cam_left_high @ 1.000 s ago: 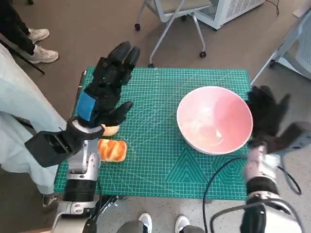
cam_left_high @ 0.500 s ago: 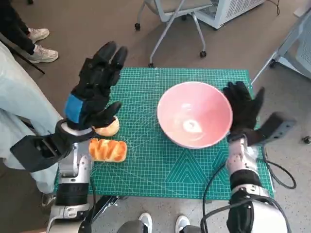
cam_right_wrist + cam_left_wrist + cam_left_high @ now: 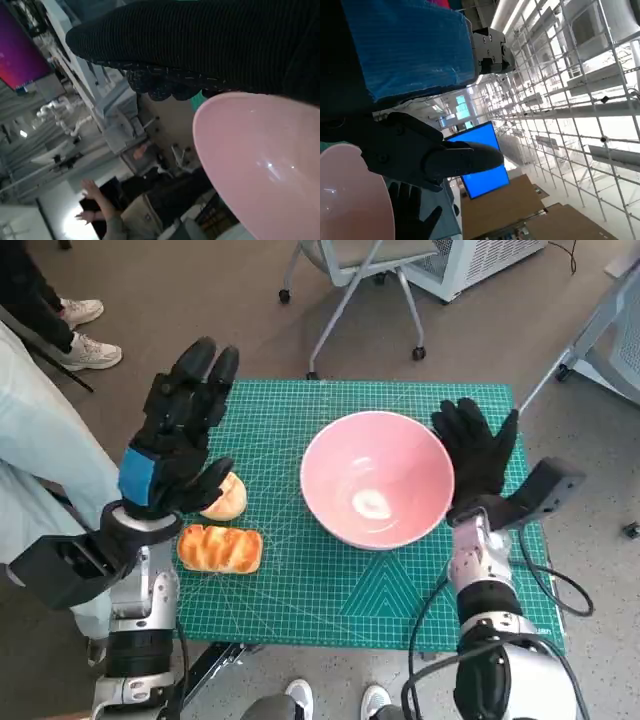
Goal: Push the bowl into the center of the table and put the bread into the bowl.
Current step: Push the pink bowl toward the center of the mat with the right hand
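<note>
The right robot hand (image 3: 478, 452), fingers spread flat, presses against the right rim of the pink bowl (image 3: 375, 479), which sits just right of the frame's middle on the green cutting mat (image 3: 330, 590) covering the counter. The push step looks nearly done. The left robot hand (image 3: 176, 435), fingers spread and empty, hovers at the frame's left above two bread pieces: a round bun (image 3: 226, 498) and a ridged loaf (image 3: 220, 548) below it. Next, that hand probably needs to lower and close on a bread.
</note>
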Controlling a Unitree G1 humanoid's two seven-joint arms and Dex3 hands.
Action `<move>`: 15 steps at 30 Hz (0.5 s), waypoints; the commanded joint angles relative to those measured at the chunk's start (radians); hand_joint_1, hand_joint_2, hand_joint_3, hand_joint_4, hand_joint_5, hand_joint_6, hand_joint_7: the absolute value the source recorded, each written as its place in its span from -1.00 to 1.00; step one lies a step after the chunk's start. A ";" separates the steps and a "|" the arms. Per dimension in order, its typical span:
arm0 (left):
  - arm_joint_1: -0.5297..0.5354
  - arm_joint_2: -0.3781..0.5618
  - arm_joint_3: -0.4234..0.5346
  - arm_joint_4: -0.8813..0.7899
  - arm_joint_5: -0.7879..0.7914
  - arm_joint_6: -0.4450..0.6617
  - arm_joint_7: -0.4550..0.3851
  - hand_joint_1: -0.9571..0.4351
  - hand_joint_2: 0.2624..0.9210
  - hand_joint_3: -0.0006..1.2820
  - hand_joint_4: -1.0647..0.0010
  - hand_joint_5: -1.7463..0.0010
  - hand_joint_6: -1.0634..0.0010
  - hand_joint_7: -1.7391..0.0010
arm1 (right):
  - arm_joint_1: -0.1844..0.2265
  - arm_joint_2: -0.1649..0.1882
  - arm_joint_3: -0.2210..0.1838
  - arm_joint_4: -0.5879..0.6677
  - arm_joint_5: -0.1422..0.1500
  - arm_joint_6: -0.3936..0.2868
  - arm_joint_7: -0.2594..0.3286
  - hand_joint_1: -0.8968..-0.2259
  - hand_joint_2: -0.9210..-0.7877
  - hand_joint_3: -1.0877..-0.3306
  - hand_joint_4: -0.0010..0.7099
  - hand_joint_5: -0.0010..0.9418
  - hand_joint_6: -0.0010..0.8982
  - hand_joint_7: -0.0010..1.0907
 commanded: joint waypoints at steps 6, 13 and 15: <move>0.016 0.017 0.013 -0.005 0.010 -0.024 0.010 -0.53 1.00 -0.36 0.81 1.00 1.00 0.65 | -0.007 0.038 -0.015 0.018 0.012 0.027 0.011 -0.12 -1.00 -0.19 -0.68 -0.99 -0.55 -0.70; 0.020 0.016 0.011 -0.006 0.009 -0.025 0.014 -0.52 1.00 -0.36 0.82 1.00 1.00 0.64 | -0.019 0.048 -0.016 0.018 0.014 0.037 0.014 -0.14 -1.00 -0.18 -0.67 -0.99 -0.53 -0.71; 0.021 0.015 0.010 -0.008 0.007 -0.022 0.015 -0.52 1.00 -0.36 0.82 1.00 1.00 0.63 | -0.021 0.047 -0.015 0.018 0.013 0.039 0.015 -0.14 -1.00 -0.19 -0.67 -0.99 -0.53 -0.71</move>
